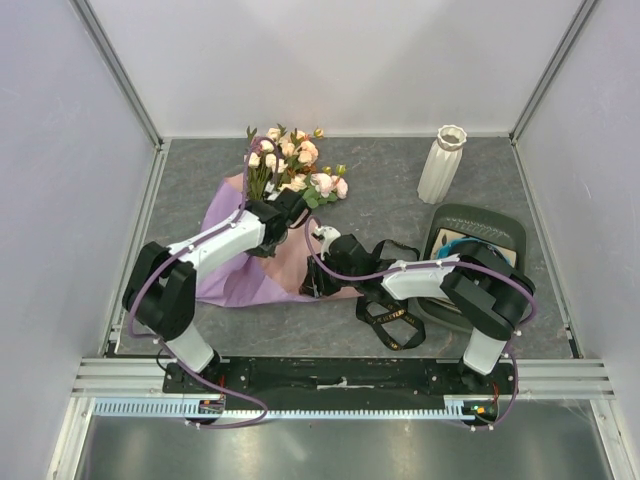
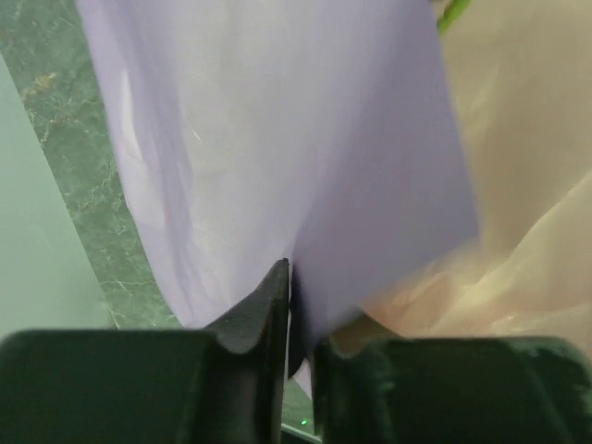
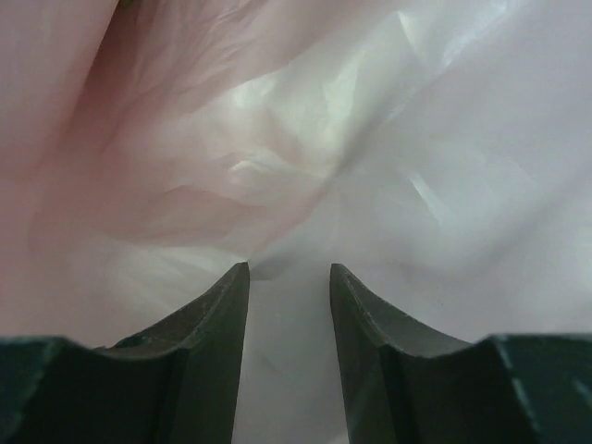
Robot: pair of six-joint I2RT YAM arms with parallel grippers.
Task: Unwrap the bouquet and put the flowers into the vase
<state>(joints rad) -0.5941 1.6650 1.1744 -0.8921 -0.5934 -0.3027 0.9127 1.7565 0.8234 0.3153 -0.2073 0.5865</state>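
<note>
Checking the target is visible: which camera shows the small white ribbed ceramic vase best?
The top external view: the small white ribbed ceramic vase stands upright and whole at the back right of the grey table. Neither wrist view shows it: the left is filled with lilac wrapping paper, the right with pink paper.

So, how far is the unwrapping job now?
Done: the black ribbon lies loose on the table. In hand: the left gripper pinches the lilac paper; the right gripper, jaws apart, is at the pink paper. To do: the flowers lie on the paper; the vase holds none.
</note>
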